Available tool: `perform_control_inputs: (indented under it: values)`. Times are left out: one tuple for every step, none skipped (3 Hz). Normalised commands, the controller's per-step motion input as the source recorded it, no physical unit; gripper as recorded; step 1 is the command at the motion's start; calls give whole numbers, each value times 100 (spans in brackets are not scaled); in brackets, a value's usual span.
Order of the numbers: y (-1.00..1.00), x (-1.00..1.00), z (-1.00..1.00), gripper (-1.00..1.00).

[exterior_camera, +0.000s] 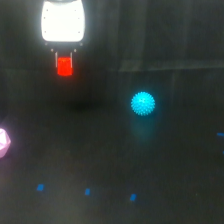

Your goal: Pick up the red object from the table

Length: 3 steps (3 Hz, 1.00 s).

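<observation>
Red object (64,66) is held between the jaws of the gripper (64,59), directly beneath its white body. It appears lifted off the table (165,165), judging by the shadow below; pickup seems essentially done.

The white pincer (64,59) hangs pointing down, its fingers closed on something.

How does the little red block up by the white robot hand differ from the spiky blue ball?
The small red-orange block is boxy and smooth; the spiky cyan ball is round and bristly. The block looks slightly smaller than the ball. The block sits between the fingers of the white gripper, apparently held, while the ball lies free on the dark table. Both are small and brightly coloured.
</observation>
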Motion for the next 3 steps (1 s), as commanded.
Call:
perform_control_inputs:
  values:
    - [10,-4,18,-91]
    - [2,-6,50,-90]
    - [3,-7,9,-98]
